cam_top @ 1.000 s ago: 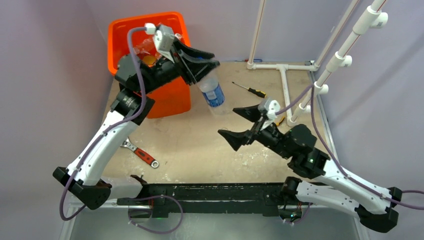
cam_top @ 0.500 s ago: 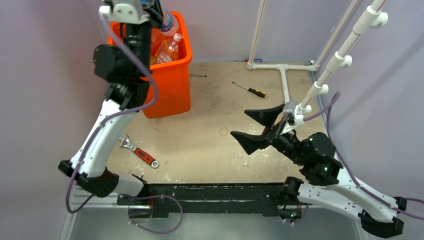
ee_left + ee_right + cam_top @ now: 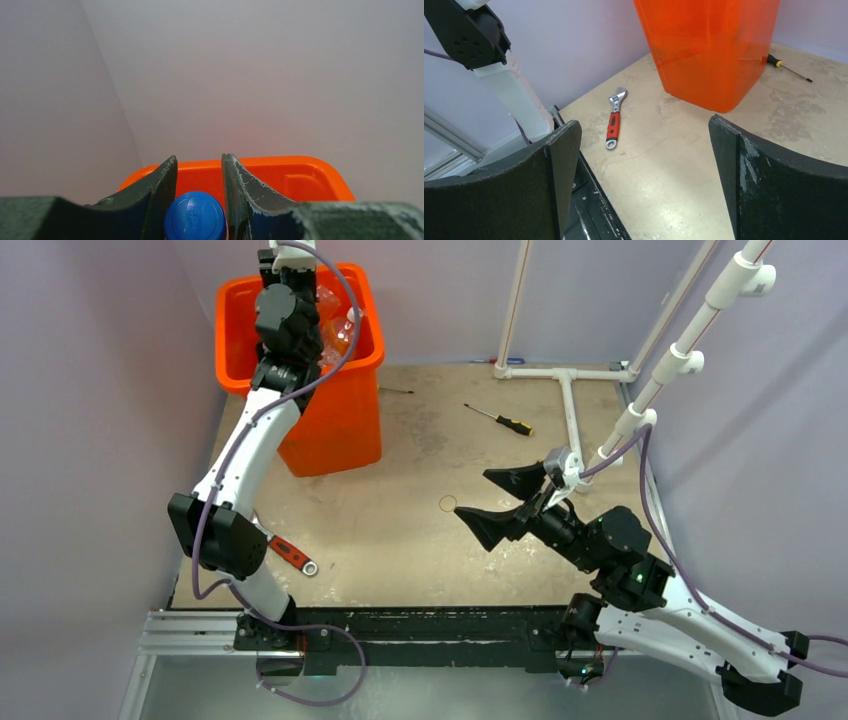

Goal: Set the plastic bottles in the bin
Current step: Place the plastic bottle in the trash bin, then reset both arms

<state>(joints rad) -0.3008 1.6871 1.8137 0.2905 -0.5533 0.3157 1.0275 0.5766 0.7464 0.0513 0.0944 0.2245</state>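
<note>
In the left wrist view my left gripper (image 3: 199, 158) is shut on a plastic bottle, of which only the blue cap (image 3: 196, 216) shows between the fingers. It hangs above the orange bin (image 3: 300, 163), whose rolled rim lies just below. From above, the left arm reaches over the bin (image 3: 340, 430) and its wrist hides the gripper. Several clear plastic bottles (image 3: 342, 328) lie inside. My right gripper (image 3: 473, 494) stands open and empty above the middle of the table, and its wrist view (image 3: 644, 125) shows bare tabletop between the fingers.
A red-handled wrench (image 3: 285, 550) lies near the left arm's base, also in the right wrist view (image 3: 614, 120). A yellow-black screwdriver (image 3: 503, 421) lies at the back of the table. White pipe framing (image 3: 570, 400) stands at the back right. A small ring (image 3: 447, 503) lies mid-table.
The left arm has swung the bottle from beside the bin's right wall to above the bin. The right arm has barely moved, jaws still wide.
</note>
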